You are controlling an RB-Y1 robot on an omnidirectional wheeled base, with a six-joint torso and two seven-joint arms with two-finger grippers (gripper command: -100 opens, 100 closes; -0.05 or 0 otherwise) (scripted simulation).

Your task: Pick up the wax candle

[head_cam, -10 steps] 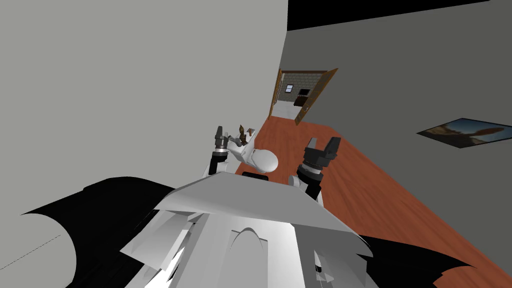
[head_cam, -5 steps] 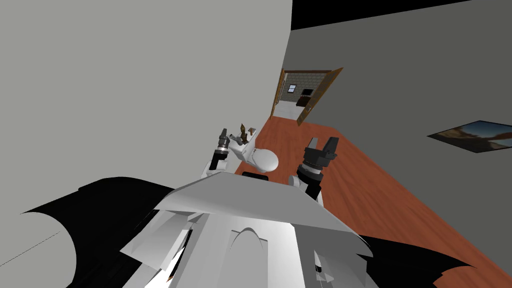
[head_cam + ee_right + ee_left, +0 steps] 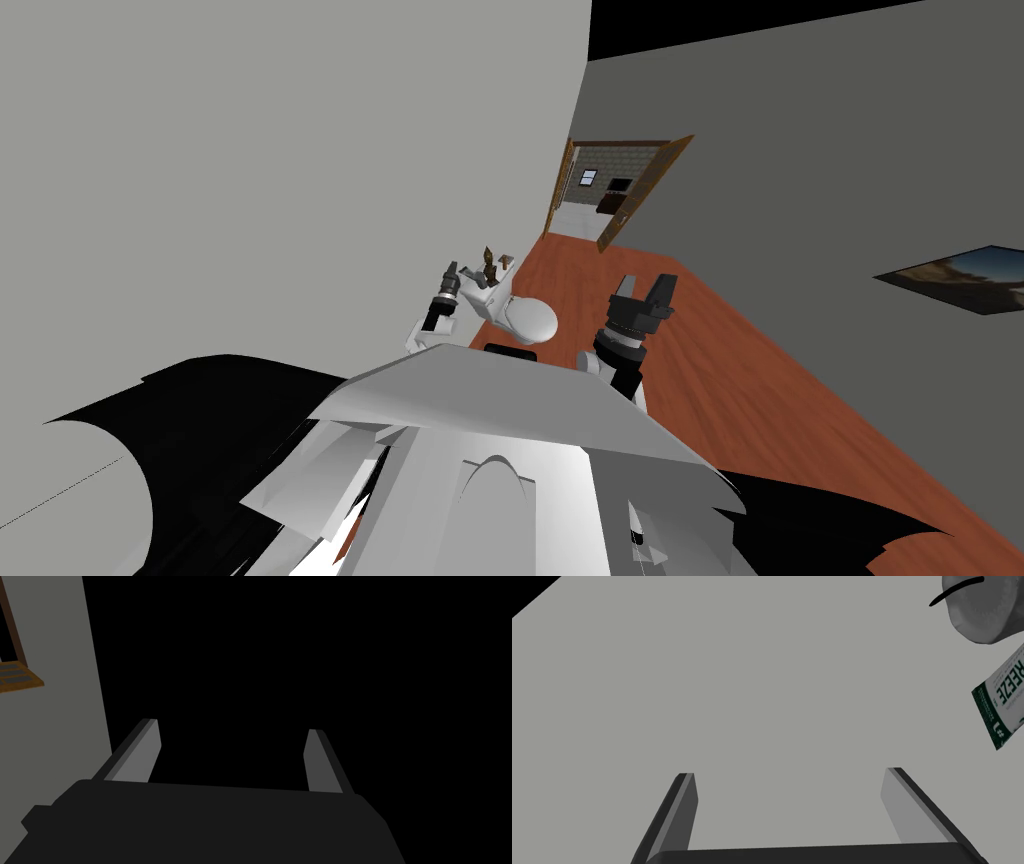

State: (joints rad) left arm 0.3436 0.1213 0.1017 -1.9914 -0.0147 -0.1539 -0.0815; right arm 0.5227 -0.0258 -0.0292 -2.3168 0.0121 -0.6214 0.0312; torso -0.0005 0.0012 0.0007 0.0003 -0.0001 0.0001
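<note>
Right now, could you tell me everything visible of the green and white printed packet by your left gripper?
The flat green and white printed packet is partly cut off at the picture's edge. Its white face has a dark green border and green letters ending "REEZE". It sits slanted before the plain grey wall, off to one side of the open left gripper, outside its fingers, close to a grey rounded thing with a black line. What touches it I cannot tell.
</note>
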